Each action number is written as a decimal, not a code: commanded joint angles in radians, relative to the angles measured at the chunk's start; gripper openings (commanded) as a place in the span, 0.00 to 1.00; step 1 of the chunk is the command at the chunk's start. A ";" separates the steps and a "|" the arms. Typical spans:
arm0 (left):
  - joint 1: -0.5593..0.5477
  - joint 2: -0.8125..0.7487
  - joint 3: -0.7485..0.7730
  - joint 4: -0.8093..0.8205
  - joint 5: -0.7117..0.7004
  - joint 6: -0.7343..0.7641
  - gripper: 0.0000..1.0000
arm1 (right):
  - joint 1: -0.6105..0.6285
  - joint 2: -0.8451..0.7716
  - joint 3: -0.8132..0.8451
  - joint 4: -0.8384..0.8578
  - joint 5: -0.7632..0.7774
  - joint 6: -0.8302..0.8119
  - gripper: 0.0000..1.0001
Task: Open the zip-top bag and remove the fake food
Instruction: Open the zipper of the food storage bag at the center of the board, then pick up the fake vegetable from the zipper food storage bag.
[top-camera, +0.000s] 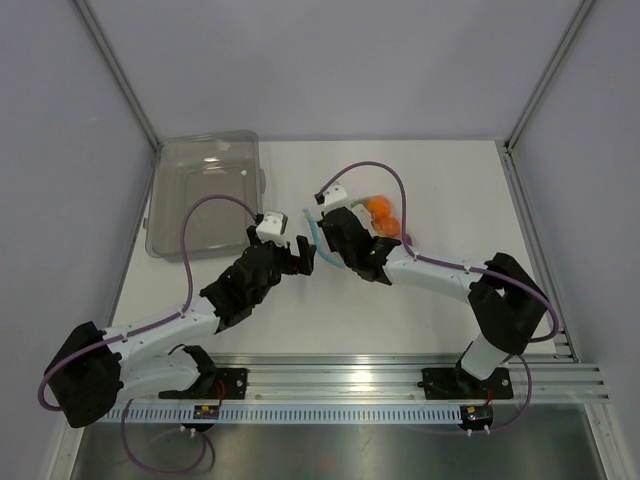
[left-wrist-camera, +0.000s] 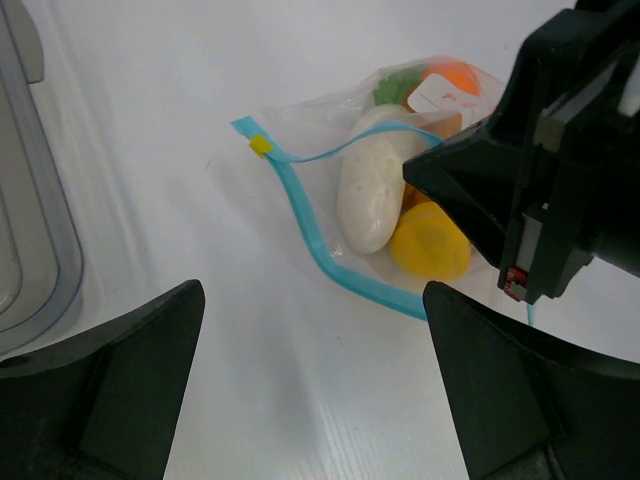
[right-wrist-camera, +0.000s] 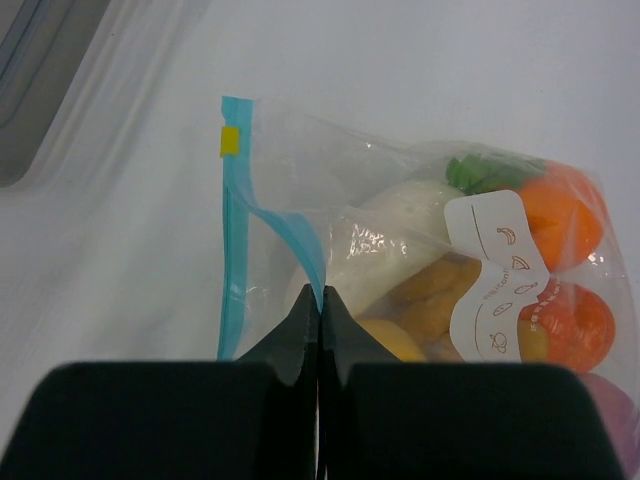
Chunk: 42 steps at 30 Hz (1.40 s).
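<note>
- Overhead, two black arms reach from the near edge of a white surface (top-camera: 450, 200) and meet near its middle.
- Between them lies the bag (top-camera: 385, 215), clear and crinkly, with a light blue zip strip along its left edge and a small yellow tab at the strip's far end.
- The right hand (right-wrist-camera: 320, 300) is closed tight, its two fingertips pinched together on the upper blue strip of the bag (right-wrist-camera: 400, 260).
- That upper strip is lifted away from the lower one, which curves along the surface, so the bag's mouth gapes on the left.
- The left hand (left-wrist-camera: 312, 292) is spread wide with nothing between its fingers; it sits just left of the bag's mouth and apart from it.
- The food (left-wrist-camera: 370, 190) is all inside the bag: a white radish with a green top nearest the mouth, a yellow piece beside it, and orange pieces deeper in on the right.
- A white label (right-wrist-camera: 495, 270) with small drawings sits on the bag over the orange pieces.
- A smoky-grey tray (top-camera: 160, 215) rests at the far left of the surface, well apart from the bag.
</note>
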 joint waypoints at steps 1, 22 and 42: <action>0.003 -0.005 -0.070 0.279 0.084 0.051 0.93 | -0.001 -0.052 0.001 0.058 0.028 0.046 0.00; 0.045 0.279 -0.021 0.538 0.230 0.206 0.84 | 0.000 -0.130 -0.042 0.064 -0.004 0.100 0.00; 0.094 0.314 -0.003 0.526 0.278 0.147 0.83 | -0.001 -0.141 -0.040 0.035 -0.048 0.096 0.23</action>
